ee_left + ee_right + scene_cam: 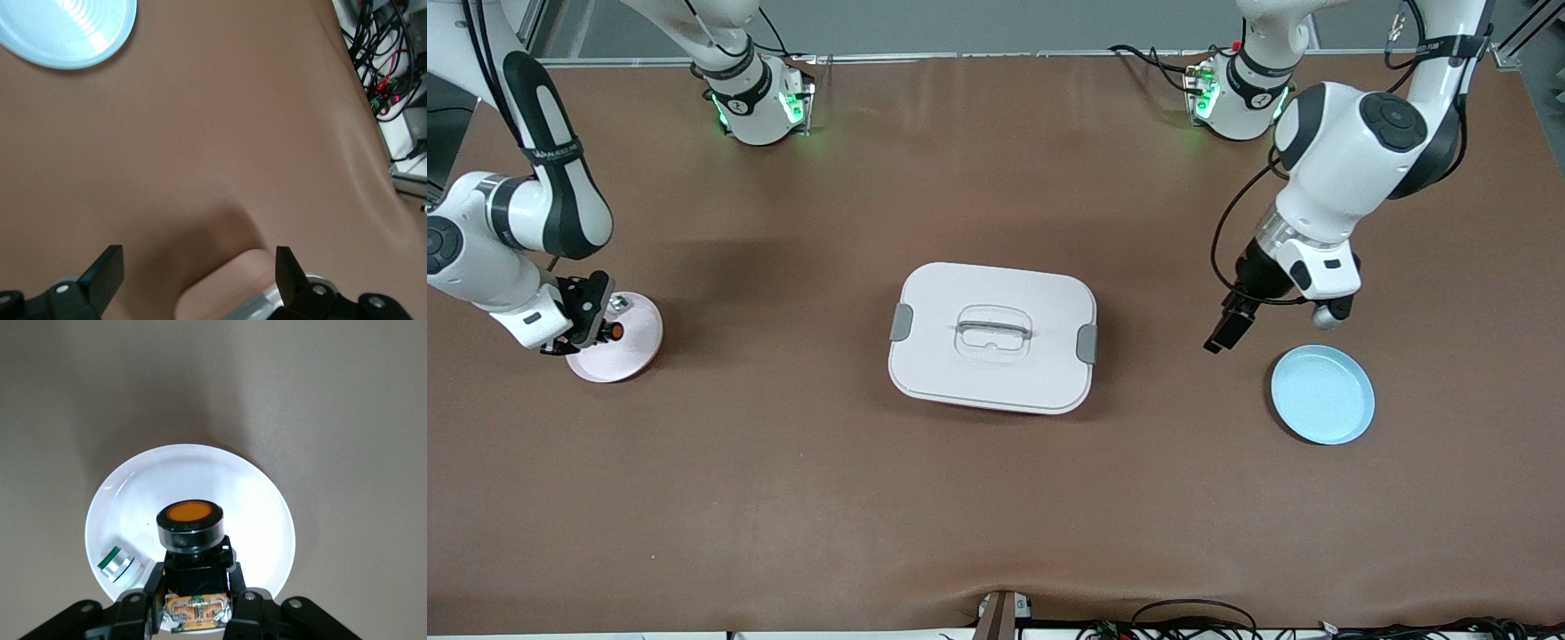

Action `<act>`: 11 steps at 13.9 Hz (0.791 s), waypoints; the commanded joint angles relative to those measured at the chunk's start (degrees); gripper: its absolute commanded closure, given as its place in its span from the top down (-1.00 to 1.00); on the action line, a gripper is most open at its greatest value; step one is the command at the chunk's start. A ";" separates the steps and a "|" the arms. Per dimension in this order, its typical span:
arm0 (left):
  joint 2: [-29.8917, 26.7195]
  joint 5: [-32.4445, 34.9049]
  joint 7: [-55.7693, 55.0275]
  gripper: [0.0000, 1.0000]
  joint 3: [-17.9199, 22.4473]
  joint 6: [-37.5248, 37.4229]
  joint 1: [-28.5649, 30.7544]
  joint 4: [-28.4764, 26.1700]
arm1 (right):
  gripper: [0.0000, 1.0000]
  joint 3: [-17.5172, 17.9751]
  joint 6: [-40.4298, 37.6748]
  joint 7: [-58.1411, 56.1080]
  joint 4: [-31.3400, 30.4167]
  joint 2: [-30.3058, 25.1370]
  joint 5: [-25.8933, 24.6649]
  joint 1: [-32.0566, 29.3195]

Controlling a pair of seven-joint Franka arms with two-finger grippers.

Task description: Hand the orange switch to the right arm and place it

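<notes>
Right wrist view: right gripper (195, 597) clamps orange switch (191, 535) over pink plate (267, 520) | left gripper (193, 267) spread wide, empty, over table near blue plate (1323, 394)

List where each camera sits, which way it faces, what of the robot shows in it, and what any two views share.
Front view: high across the table, facing both bases; shows both arms, the lidded box, the pink plate and the blue plate.
Left wrist view: on the left arm's wrist, looking down past the open left gripper at bare table and the blue plate's edge.
Right wrist view: on the right arm's wrist, looking down at the right gripper holding the orange switch over the pink plate, where a small silvery part lies.
Shared: each wrist view shares one plate with the front view.
</notes>
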 commanded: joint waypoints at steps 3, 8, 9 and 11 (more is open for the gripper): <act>-5.83 -2.79 25.64 1.00 -0.50 0.10 4.30 -5.14 | -1.00 0.84 1.95 -0.39 0.72 3.29 -3.47 -1.99; -7.85 -2.79 48.49 1.00 -0.41 -0.51 9.30 -5.50 | -1.00 0.84 3.97 -0.39 1.77 6.01 -3.66 -2.52; -8.55 -2.79 51.66 1.00 -0.50 -0.86 10.18 -5.67 | -1.00 0.84 4.14 -0.39 2.12 6.71 -3.83 -2.69; -9.69 -2.79 55.19 1.00 -0.15 -3.40 11.33 -5.68 | -1.00 0.84 4.41 -0.39 2.74 7.42 -4.97 -2.87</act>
